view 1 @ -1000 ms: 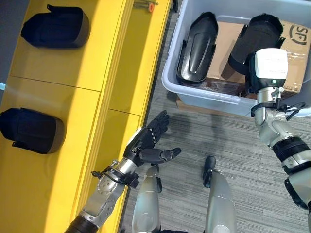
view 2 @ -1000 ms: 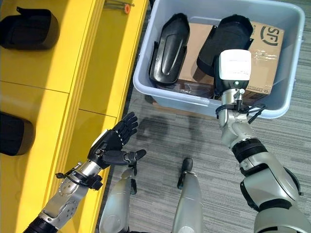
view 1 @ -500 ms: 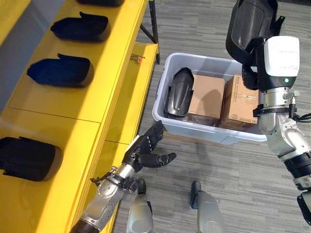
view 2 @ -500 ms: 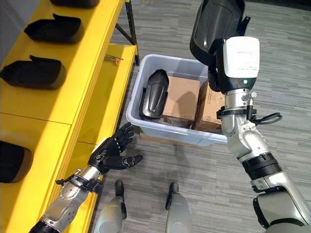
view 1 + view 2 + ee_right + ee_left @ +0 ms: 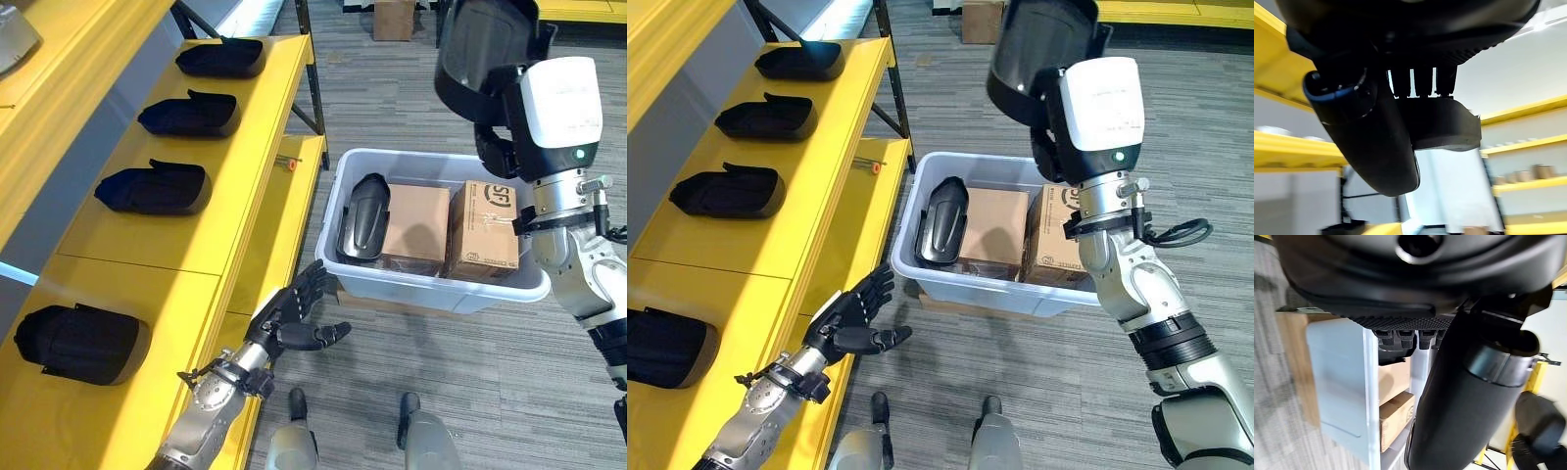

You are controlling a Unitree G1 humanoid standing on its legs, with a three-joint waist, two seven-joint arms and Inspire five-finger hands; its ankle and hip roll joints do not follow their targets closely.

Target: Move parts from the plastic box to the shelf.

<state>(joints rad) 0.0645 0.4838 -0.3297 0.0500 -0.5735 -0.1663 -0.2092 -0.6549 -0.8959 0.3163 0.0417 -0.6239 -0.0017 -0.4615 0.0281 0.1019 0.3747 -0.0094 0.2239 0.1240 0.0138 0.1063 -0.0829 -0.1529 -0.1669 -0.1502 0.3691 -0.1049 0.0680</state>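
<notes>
Head views: right hand (image 5: 500, 147) raised high above the plastic box (image 5: 431, 279), fingers curled round a black part (image 5: 480, 49). 1 more black part (image 5: 361, 217) leans inside the box beside 2 cardboard cartons (image 5: 451, 230). 4 parts (image 5: 152, 189) lie on the yellow shelf (image 5: 147, 245). Left hand (image 5: 294, 315) hangs low, fingers spread, holding nothing.

Right wrist view: fingers (image 5: 1422, 81) clamp the dark part (image 5: 1437, 125).

Left wrist view: box wall (image 5: 1342, 382) beyond straight fingers.

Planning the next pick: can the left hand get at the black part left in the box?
Probably yes: the open left hand hovers empty just outside the grey plastic box, and the black moulded part leans uncovered against the near-side wall.
</notes>
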